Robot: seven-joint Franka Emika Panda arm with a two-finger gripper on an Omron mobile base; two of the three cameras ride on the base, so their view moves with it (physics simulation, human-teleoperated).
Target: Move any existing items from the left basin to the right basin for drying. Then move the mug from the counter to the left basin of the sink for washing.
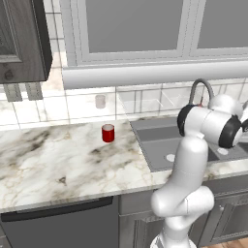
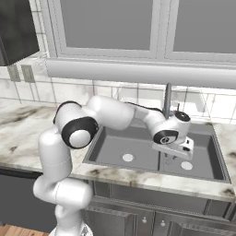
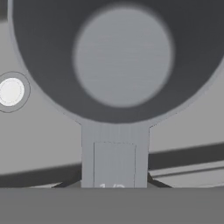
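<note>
The hand [image 2: 173, 156], clenched on the stick handle of the grey cup [image 3: 118, 61], hangs over the right basin [image 2: 203, 159], the cup's long axis running straight out ahead of it.

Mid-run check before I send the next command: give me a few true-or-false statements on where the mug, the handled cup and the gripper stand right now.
1. The red mug stands on the counter. True.
2. The gripper hangs over the mug. False: it is over the sink, near the divider between the two basins.
3. The grey handled cup sits close in front of the hand camera, its handle running toward the gripper. True.
4. The red mug lies in the left basin. False: that basin shows just its pale drain disc.
5. A pale little reflection of the mug shows in the backsplash behind it. True.
</note>
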